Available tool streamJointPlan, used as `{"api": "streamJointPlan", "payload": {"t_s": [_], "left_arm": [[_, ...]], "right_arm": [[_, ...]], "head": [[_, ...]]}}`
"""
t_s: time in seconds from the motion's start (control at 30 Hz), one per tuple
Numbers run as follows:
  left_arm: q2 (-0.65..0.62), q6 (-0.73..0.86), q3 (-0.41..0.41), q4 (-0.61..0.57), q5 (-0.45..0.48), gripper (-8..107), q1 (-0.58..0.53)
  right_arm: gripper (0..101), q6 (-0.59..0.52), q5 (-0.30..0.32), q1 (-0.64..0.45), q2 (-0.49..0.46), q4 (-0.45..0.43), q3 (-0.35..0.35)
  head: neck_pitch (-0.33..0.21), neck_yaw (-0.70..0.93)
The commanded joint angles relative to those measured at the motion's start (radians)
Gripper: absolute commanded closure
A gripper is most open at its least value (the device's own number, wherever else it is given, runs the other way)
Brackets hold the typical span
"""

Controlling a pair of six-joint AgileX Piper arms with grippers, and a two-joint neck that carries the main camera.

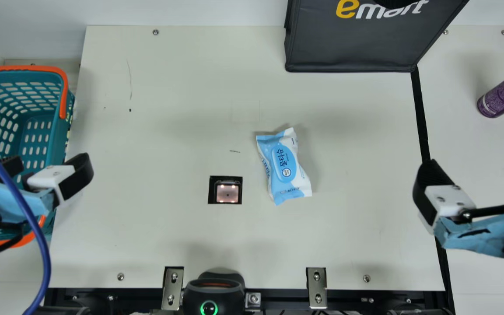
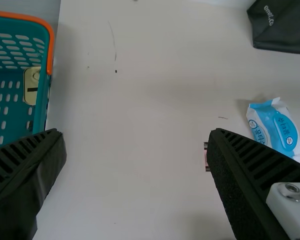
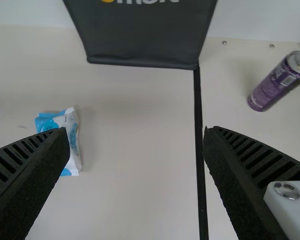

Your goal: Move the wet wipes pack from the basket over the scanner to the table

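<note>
One wet wipes pack (image 1: 283, 166), white and light blue, lay on the cream tabletop (image 1: 169, 236) around its middle. It was slightly tilted, its far end leaning a little left. The scanner (image 1: 227, 193), a small square window in a black frame, sat just to the pack's left and a little nearer, apart from it.

The left hand (image 1: 48, 161) was wide, its ribbed fingers (image 2: 250, 165) well apart, and it hung above the near part of the basket and the tabletop's left edge. The right hand (image 1: 474, 164) was wide too, over the right side by the black strip (image 1: 419, 113), well apart from the pack.

At the left stood the teal basket (image 1: 59, 142) with an orange handle (image 1: 63, 94); the left wrist view showed a pale yellow object (image 2: 31, 92) at its wall. A blue cable (image 1: 33, 227) curved along the left arm.

At the far side, right of the middle, stood a dark bag (image 1: 352, 48), and the strip ran from its near right corner towards the near edge. A purple can (image 1: 503, 94) stood upright to the right of the strip. Two metal brackets (image 1: 173, 288) held the near edge, and between them sat a black device (image 1: 212, 291) with a glowing green ring.
</note>
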Motion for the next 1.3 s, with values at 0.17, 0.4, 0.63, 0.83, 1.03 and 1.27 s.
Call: {"api": "streamJointPlan", "payload": {"t_s": [0.17, 0.4, 0.63, 0.83, 1.03, 1.27], "left_arm": [[0.0, 0.0, 0.0, 0.0, 0.0, 9, 0.0], [0.0, 0.0, 0.0, 0.0, 0.0, 9, 0.0], [0.0, 0.0, 0.0, 0.0, 0.0, 9, 0.0], [0.0, 0.0, 0.0, 0.0, 0.0, 9, 0.0], [0.0, 0.0, 0.0, 0.0, 0.0, 9, 0.0], [0.0, 0.0, 0.0, 0.0, 0.0, 9, 0.0]], "right_arm": [[6, -0.064, -0.009, 0.138, 0.082, 0.028, 0.006], [6, -0.136, -0.004, 0.274, 0.171, 0.076, 0.012], [6, -0.112, -0.036, 0.359, 0.27, 0.093, 0.02], [6, 0.055, -0.095, 0.446, 0.379, 0.042, 0.026], [6, 0.257, -0.15, 0.534, 0.49, -0.033, 0.027], [6, 0.46, -0.174, 0.604, 0.61, -0.11, 0.02]], "head": [[-0.03, 0.002], [-0.03, 0.002], [-0.03, 0.002], [-0.03, 0.002], [-0.03, 0.002], [-0.03, 0.002]]}}
